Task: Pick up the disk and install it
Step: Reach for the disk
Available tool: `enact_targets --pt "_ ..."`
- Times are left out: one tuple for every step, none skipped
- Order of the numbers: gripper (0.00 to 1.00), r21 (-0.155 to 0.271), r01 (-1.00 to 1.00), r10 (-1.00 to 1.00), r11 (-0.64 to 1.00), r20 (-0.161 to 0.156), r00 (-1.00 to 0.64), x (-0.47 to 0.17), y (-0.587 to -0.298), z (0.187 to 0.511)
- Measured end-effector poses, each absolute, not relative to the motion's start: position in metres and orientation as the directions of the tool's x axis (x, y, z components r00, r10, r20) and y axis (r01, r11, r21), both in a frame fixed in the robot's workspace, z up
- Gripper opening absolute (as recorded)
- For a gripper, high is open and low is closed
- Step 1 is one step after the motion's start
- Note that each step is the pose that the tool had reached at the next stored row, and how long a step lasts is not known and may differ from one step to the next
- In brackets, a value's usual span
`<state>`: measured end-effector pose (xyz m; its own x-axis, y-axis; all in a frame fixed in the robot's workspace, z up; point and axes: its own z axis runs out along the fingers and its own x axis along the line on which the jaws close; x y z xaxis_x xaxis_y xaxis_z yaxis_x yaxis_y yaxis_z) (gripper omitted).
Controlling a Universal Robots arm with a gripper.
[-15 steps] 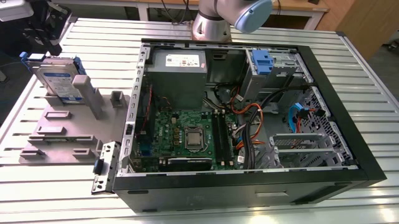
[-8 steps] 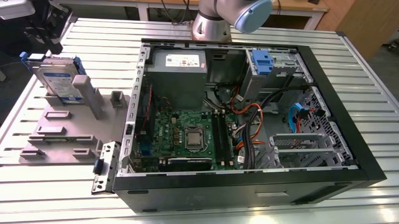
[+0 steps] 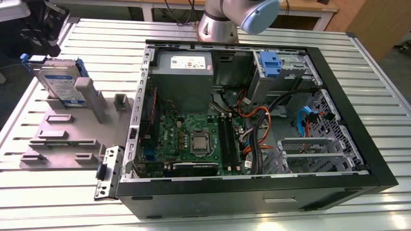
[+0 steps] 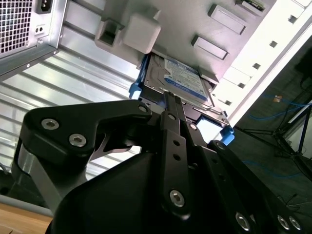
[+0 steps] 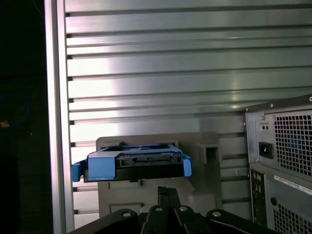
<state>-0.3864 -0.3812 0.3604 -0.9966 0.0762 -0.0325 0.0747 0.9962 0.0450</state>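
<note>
Lining up on the disk, nothing in hand yet

At the exterior view's left the disk stands on edge in a grey fixture on the slatted surface, just beside the open computer case. In the first wrist view my claw looks closed and empty, aimed at the disk's connector edge but apart from it. I judge it wants spreading wide, squaring to the flat faces, then a straight lift
</note>
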Motion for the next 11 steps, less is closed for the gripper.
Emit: enact_targets --pt "0.11 0.045 0.075 0.076 0.996 -0.033 -0.997 -0.3878 -0.3810 0.3597" --pt "0.11 0.045 0.075 0.076 0.996 -0.033 -0.997 -0.3890 -0.3807 0.3591" --pt "0.11 0.045 0.075 0.076 0.996 -0.033 -0.997 -0.3903 -0.3805 0.3586" --pt "0.11 0.045 0.075 0.076 0.996 -0.033 -0.997 -0.3915 -0.3802 0.3580" --pt "0.11 0.045 0.075 0.076 0.996 -0.033 -0.997 -0.3929 -0.3799 0.3576" --pt "0.11 0.045 0.075 0.076 0.996 -0.033 -0.997 -0.3942 -0.3796 0.3571" --pt "0.11 0.045 0.075 0.076 0.996 -0.033 -0.997 -0.3954 -0.3793 0.3568" --pt "0.11 0.045 0.075 0.076 0.996 -0.033 -0.997 -0.3962 -0.3791 0.3566" --pt "0.11 0.045 0.075 0.076 0.996 -0.033 -0.997 -0.3964 -0.3790 0.3564" --pt "0.11 0.044 0.075 0.076 0.996 -0.033 -0.997 -0.3964 -0.3790 0.3564" --pt "0.11 0.041 0.075 0.076 0.996 -0.033 -0.997 -0.3965 -0.3790 0.3565"
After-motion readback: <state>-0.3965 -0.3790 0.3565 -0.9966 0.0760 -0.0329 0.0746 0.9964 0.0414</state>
